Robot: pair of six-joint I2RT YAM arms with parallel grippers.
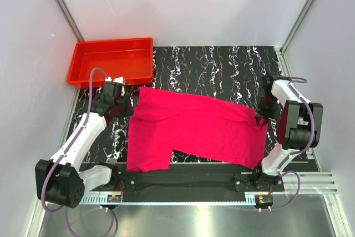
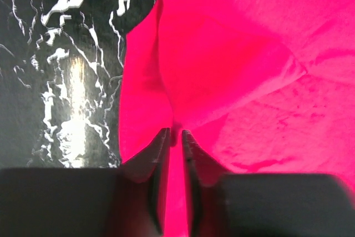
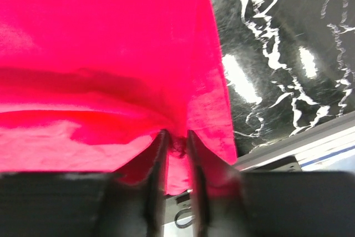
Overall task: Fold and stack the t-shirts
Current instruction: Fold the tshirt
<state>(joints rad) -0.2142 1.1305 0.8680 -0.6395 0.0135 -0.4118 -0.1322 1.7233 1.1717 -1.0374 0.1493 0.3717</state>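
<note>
Left gripper (image 2: 176, 132) at t-shirt (image 1: 194, 129) edge, right gripper (image 3: 176, 133) opposite

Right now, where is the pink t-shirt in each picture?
Top external: the bright magenta-pink soft cloth t-shirt lies spread across the middle.
Left wrist: it fills the right side.
Right wrist: it fills the left side.
Shared landmark: the black white-veined marble-patterned tabletop beside it.

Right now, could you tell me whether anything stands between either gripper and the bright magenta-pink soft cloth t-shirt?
Nothing visible does. The left gripper and the right gripper each have an edge of the bright magenta-pink soft cloth t-shirt between their jaws. The rigid red rectangular plastic tray sits beyond its far left corner.
</note>
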